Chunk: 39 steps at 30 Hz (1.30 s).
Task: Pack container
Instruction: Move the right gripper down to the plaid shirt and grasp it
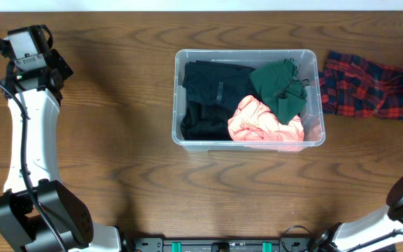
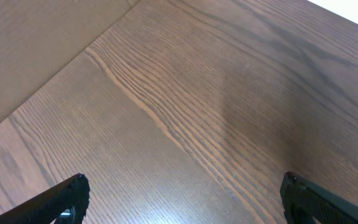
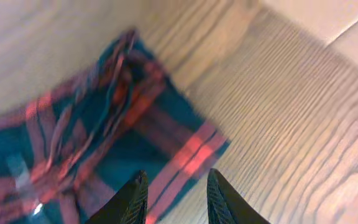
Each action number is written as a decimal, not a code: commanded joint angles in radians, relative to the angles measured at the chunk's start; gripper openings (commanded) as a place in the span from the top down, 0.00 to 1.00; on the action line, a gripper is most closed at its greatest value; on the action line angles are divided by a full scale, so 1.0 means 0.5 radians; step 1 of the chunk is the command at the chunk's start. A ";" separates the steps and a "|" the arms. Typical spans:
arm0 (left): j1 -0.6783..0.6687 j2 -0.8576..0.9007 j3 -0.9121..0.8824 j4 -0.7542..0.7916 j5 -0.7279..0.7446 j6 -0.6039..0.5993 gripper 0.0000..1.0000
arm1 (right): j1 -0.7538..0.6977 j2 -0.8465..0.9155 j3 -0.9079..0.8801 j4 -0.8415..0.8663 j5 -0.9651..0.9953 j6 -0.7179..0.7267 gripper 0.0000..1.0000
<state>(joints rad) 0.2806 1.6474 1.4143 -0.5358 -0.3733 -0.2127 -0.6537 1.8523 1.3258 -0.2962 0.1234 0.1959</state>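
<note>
1. Wood-grain table [image 1: 117, 140] carries the container [image 1: 243, 53], clear plastic, sitting centre-right in overhead view, well apart from left arm.
2. Inside container: black garment [image 1: 208, 98] fills left half, green garment [image 1: 278, 87] at far-right corner, pink garment [image 1: 264, 124] at near-right, partly under the green one.
3. Red/navy plaid cloth [image 1: 366, 87] lies crumpled on table just beside container's right wall, outside it.
4. Left gripper [image 2: 185, 186]: far-left of table, jaws spread wide, nothing btwn them, only bare wood below.
5. Right gripper [image 3: 176, 193]: at table's right edge, above the plaid cloth's edge; jaws narrow w/ a small gap, cloth visible through the gap. Wrist view is blurred, so can't tell if the fingers [image 3: 135, 196] touch the fabric.
</note>
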 commanded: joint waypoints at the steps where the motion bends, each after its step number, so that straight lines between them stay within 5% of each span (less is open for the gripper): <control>1: 0.005 -0.014 0.011 -0.005 -0.027 0.002 0.02 | -0.078 0.012 -0.002 0.085 -0.016 -0.035 0.67; 17: 0.005 -0.014 0.011 -0.005 -0.027 0.002 0.02 | -0.261 0.039 -0.002 0.551 -0.644 -0.235 0.51; 28: 0.005 -0.014 0.011 -0.005 -0.027 0.002 0.02 | -0.272 0.309 -0.002 0.646 -0.690 -0.287 0.01; 39: 0.005 -0.014 0.011 -0.005 -0.027 0.002 0.02 | -0.372 0.664 0.050 0.752 -1.077 -0.379 0.01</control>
<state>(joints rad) 0.2806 1.6474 1.4143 -0.5358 -0.3737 -0.2127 -0.8215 2.1319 1.3262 0.0753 -0.3309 0.0395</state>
